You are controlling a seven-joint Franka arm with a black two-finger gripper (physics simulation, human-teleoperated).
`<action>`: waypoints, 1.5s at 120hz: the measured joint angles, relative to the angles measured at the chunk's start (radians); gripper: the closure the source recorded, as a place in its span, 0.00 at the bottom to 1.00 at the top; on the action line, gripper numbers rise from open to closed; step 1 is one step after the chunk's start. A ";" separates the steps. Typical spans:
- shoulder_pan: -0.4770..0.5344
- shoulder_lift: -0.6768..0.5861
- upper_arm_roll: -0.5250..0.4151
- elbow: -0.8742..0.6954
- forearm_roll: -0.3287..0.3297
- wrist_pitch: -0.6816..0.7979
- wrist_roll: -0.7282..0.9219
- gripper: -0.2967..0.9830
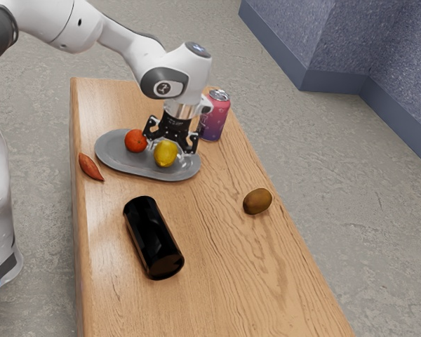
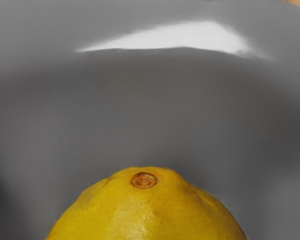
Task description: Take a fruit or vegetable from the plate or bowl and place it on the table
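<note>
The black gripper (image 1: 171,147) is low over the grey oval plate (image 1: 112,156) in the exterior view, its fingers spread wide on either side of a yellow lemon (image 1: 165,154). The lemon rests on the plate, and I cannot make out both fingers touching it. A red-orange round fruit (image 1: 135,141) lies on the same plate, beside the gripper. In the wrist view the lemon (image 2: 147,212) is large and close under my hand, its stem end showing, with the grey plate (image 2: 140,105) behind it.
A pink-purple can (image 1: 215,116) stands just behind the gripper. On the wooden table (image 1: 217,281) are a black cylinder (image 1: 153,237) lying on its side, a brown kiwi-like fruit (image 1: 257,201) toward the exterior view's right, and a reddish pointed item (image 1: 90,167) beside the plate.
</note>
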 joint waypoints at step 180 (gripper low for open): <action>0.000 -0.012 -0.369 0.185 -0.210 -0.016 0.140 0.25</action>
